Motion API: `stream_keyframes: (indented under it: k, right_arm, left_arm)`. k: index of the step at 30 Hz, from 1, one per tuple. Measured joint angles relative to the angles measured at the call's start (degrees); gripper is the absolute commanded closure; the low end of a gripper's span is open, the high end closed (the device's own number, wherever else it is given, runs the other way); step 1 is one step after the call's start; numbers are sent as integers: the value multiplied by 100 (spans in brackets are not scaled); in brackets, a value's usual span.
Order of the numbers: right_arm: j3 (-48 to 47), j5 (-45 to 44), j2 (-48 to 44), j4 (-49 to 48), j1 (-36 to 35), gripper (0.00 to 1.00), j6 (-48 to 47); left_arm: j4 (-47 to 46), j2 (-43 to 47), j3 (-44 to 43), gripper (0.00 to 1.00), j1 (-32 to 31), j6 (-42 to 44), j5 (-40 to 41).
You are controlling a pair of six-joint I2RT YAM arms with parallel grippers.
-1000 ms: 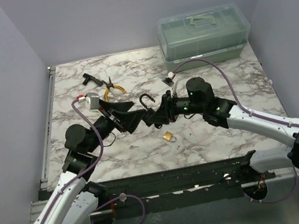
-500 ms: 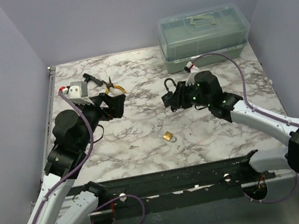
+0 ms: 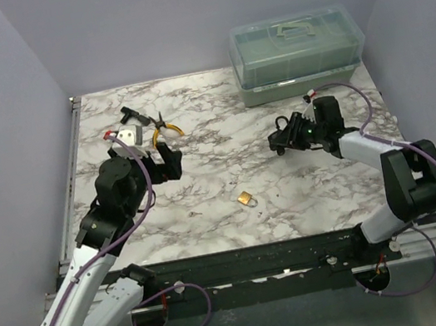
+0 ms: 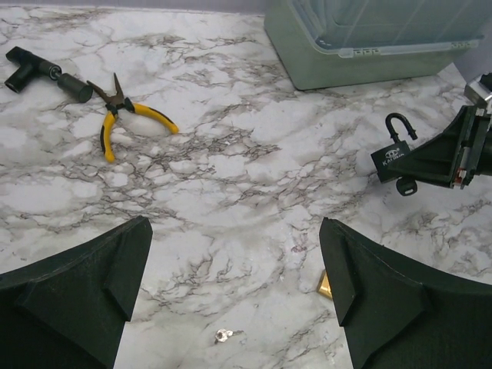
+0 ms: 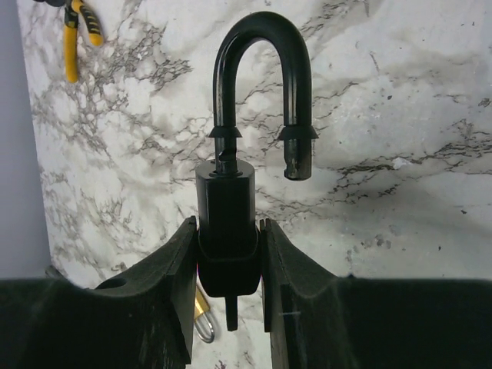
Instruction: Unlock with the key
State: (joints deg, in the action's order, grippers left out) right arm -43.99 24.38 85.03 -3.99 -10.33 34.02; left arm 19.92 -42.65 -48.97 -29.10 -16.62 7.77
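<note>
Key (image 4: 223,334) lies loose on the counter (image 3: 315,188) near its front edge, left of the brass padlock (image 3: 245,198). My left gripper (image 4: 234,254) hangs wide open, holding nothing. Right gripper (image 5: 227,246) clamps a black padlock (image 5: 225,192), shackle open, toward the right edge.

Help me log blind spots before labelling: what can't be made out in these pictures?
Key: too small in left wrist and top views to read its shape.
Brass padlock: left wrist view, mostly behind a finger of the left end effector.
Black padlock: right wrist view, lower body covered by the right end effector.
</note>
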Motion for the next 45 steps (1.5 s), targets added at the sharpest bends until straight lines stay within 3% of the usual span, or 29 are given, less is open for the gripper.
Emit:
stream_keyframes:
  k: [13, 21, 24, 28, 45]
  right_arm:
    - [-240, 931, 1436, -529, 417, 100, 262]
    - [-341, 1001, 1635, -509, 551, 77, 262]
    - [-341, 1001, 1652, -459, 557, 63, 262]
    - [-341, 1001, 1652, -358, 568, 52, 258]
    - [-343, 772, 1366, 63, 595, 33, 190]
  left_arm:
    - [0, 103, 52, 2, 0, 4, 35]
    - [0, 90, 68, 2, 0, 15, -28]
    - [0, 76, 68, 2, 0, 17, -50]
    - [0, 44, 68, 2, 0, 20, -94]
    - [0, 20, 68, 2, 0, 22, -201]
